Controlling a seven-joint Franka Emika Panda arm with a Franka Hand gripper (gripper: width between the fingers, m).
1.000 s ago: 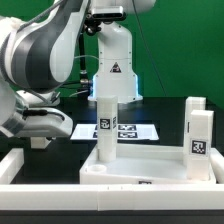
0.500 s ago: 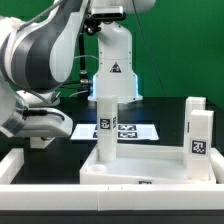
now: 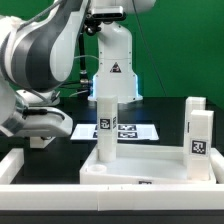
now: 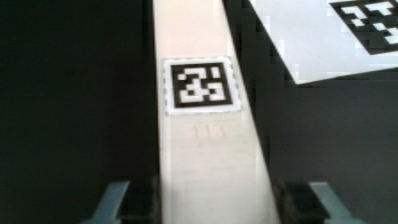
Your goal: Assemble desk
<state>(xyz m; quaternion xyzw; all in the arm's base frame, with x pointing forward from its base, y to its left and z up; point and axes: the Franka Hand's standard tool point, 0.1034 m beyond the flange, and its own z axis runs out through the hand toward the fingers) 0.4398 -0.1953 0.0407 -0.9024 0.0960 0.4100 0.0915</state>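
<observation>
Desk leg was gripped between the gripper fingers, stood upright on the tabletop; 3 other legs were seen standing.

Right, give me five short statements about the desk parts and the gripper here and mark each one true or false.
1. The gripper has a white leg between its fingers. True.
2. That leg stands upright on the tabletop panel. True.
3. The leg in the gripper carries no tag. False: a black-and-white square tag sits on its face.
4. Two other legs stand at the exterior view's right. True.
5. The marker board lies on top of the tabletop panel. False: it lies flat on the black table behind the panel.
</observation>
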